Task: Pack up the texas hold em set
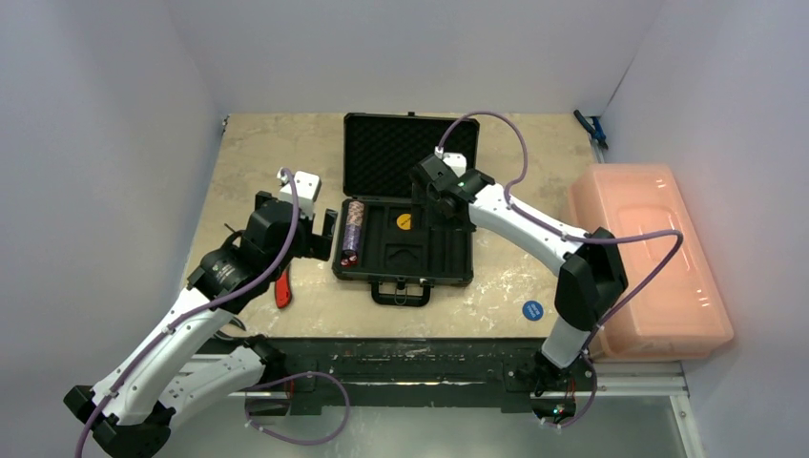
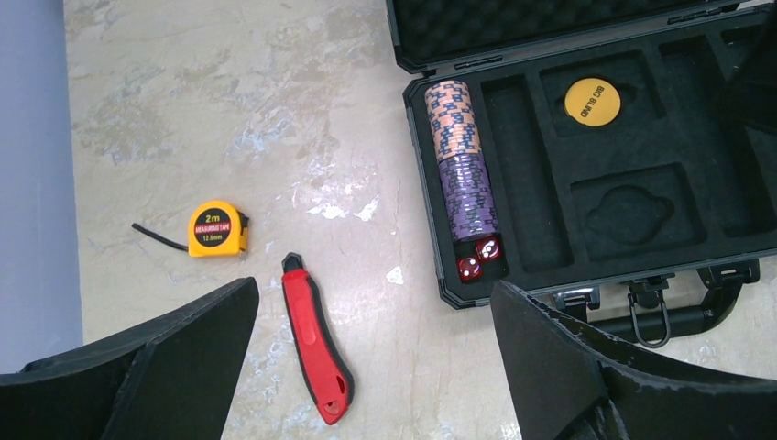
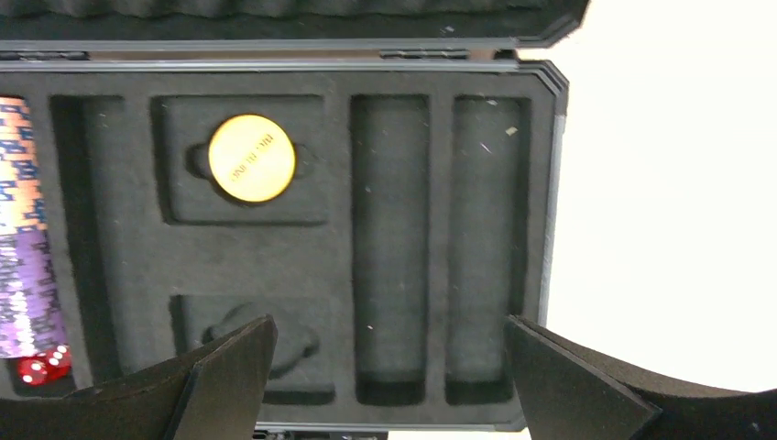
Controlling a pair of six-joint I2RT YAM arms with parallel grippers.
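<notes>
A: Where is the set?

B: The black case (image 1: 448, 262) lies open at the middle of the top view, lid towards the top of the frame, handle towards the bottom, long axis running left to right. In its leftmost slot a chip row (image 2: 463, 160) lies top to bottom, with two red dice (image 2: 478, 259) at its lower end. A yellow disc (image 3: 252, 158) sits in the upper centre pocket.

A: Anything left outside?

B: A blue disc (image 1: 532, 309) lies flat on the table (image 1: 258, 153), off the case's lower right corner.

A: And the grippers?

B: The right gripper (image 3: 389, 321) hovers over the tray with its jaws spread and nothing between them. The left gripper (image 2: 374, 286) hangs just left of the case, also spread and empty.

A: Which arm takes the disc?

B: The right, I judge. The disc lies below and right of its jaws in the top view, near that arm's elbow. The left would have to cross the case. The utility knife (image 2: 316, 353), tape measure (image 2: 217, 229) and pink bin (image 1: 658, 258) are not part of it.
</notes>
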